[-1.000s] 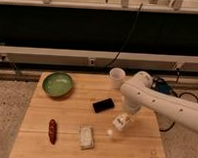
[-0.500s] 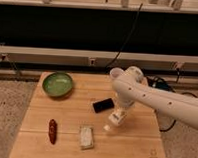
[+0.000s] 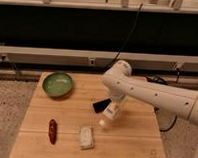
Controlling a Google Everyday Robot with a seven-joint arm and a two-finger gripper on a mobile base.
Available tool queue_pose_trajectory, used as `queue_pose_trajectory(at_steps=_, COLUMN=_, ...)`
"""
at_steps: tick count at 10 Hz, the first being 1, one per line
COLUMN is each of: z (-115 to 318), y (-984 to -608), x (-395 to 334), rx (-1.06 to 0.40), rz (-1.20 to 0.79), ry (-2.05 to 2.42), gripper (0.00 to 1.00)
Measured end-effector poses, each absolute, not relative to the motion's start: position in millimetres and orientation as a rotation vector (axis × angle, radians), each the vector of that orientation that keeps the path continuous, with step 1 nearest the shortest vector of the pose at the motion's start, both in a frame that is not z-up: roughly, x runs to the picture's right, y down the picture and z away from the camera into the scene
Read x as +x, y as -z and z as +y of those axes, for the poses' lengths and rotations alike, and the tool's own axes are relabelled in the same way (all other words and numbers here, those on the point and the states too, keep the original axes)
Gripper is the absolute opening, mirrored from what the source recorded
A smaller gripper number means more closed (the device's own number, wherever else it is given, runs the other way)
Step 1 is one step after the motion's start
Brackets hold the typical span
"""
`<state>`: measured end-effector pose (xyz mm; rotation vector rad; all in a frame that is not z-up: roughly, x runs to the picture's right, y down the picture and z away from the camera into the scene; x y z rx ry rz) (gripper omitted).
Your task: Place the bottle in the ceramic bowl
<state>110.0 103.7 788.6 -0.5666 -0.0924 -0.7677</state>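
Change: the arm [image 3: 142,93] is swinging left across the table [image 3: 134,140], carrying the bottle [image 3: 107,119] from the right half toward the middle; the elbow is now covering the spot near the far edge where a white cup was showing.
Gripper: the gripper [image 3: 113,110] is hanging over the table's middle, clamped on the bottle.
Bottle: it is tilting cap-down, lifted off the wood, just beside a black thing [image 3: 100,105].
Bowl: the bowl [image 3: 57,84] is sitting empty at the far left corner, well apart from the bottle.
Meaning: the carry looks under way but about half the way is remaining; the release is not yet due.
In between: a red thing [image 3: 52,131] and a block [image 3: 86,137] are lying near the front edge, off the likely path.
Writing: the bottle's label is showing no readable text; a mark [image 3: 153,157] at the near right corner is too small to read.
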Motion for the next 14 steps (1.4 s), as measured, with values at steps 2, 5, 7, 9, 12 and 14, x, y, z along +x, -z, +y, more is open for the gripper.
queue_pose_trajectory(at_steps=2, z=90.7, y=-795.2, x=91.1, rx=-0.558, rz=-0.091, ry=0.793, gripper=0.01)
queue_pose_trajectory(at_steps=5, z=78.4, y=-802.2, x=84.6, rx=-0.555, rz=-0.082, ry=0.819, gripper=0.01)
queue_pose_trajectory(at_steps=7, z=69.1, y=-809.3, x=78.8, rx=-0.548, rz=-0.08, ry=0.841, gripper=0.01)
queue_pose_trajectory(at_steps=9, z=63.3, y=-814.5, x=66.1, rx=-0.541, rz=-0.082, ry=0.861, gripper=0.01)
queue_pose_trajectory(at_steps=12, z=53.9, y=-822.3, x=59.4, rx=-0.535, rz=-0.081, ry=0.888, gripper=0.01)
queue_pose_trajectory(at_steps=14, z=48.4, y=-826.1, x=49.6, rx=-0.532, rz=-0.086, ry=0.906, gripper=0.01)
